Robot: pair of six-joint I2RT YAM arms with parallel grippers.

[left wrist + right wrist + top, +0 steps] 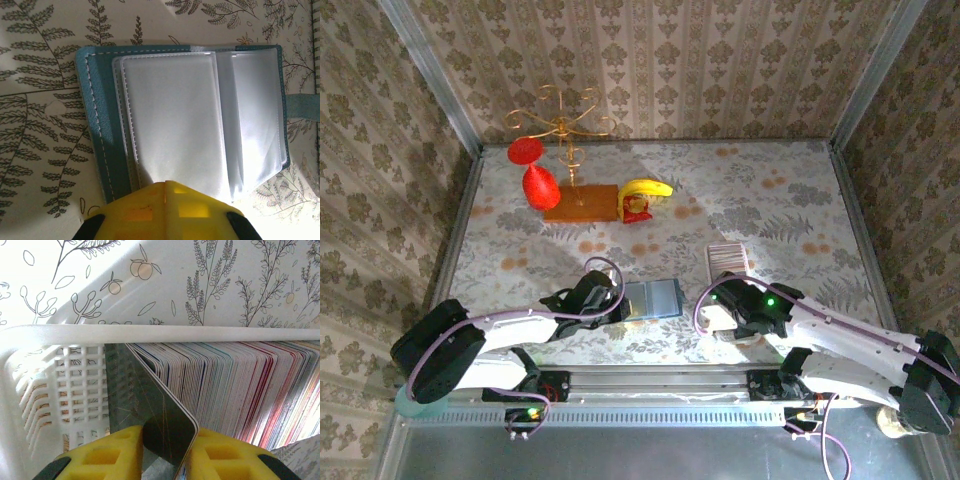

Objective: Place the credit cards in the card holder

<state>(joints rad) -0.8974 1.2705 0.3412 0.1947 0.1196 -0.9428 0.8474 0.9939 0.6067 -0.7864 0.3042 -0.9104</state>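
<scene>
None of the credit cards (235, 385) is showing in the card holder (100, 125) yet, so nearly everything seems to be waiting. Right fingers (139, 441) are part open around the front card (165, 410), standing on edge in the white tray (150, 333) just ahead. Left fingers (167, 200), together, are resting on the holder's near edge; it is lying open, long axis running crosswise before them, strap (302, 107) pointing off to their right.

Lab test booth: wallpapered panels (720, 60), aluminium posts (428, 72), arm mounting rail (660, 378).
</scene>
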